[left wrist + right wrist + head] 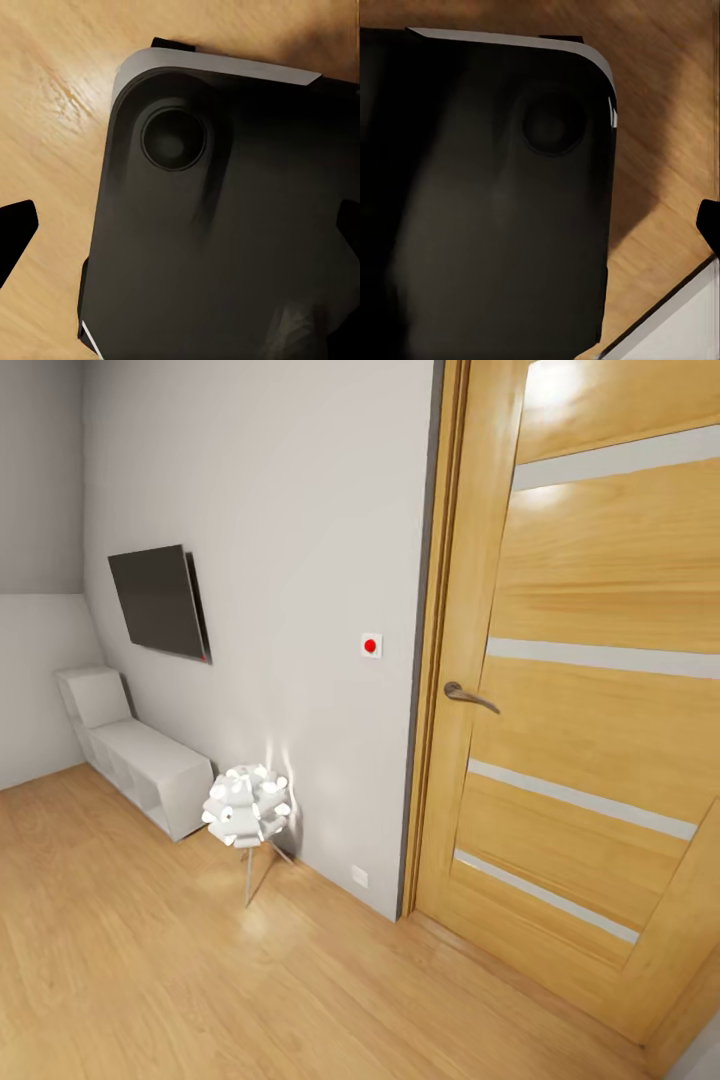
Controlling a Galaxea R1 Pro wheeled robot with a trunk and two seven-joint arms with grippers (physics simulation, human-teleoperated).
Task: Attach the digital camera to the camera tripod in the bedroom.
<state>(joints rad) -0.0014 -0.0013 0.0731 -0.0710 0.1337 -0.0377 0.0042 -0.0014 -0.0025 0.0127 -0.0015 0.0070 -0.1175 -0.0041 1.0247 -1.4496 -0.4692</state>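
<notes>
You are on the way: near the wooden door (590, 690) stand only a small white lamp (247, 807), a low white shelf unit and a wall television (158, 600), no camera or tripod. I cannot tell how the grippers stand. Next, I think, you must find the tripod.

A light wood floor (150, 960) of long planks runs from the grey wall to the foot of a closed wooden door (590, 690). A low white shelf unit (135, 760) with open cubbies stands on it against the wall. Just beside that unit, a small white lamp (248, 810) with a petalled shade rests on thin metal legs, throwing a bright patch on the boards. In both wrist views the robot's dark base (225, 225) sits over the same planks.
</notes>
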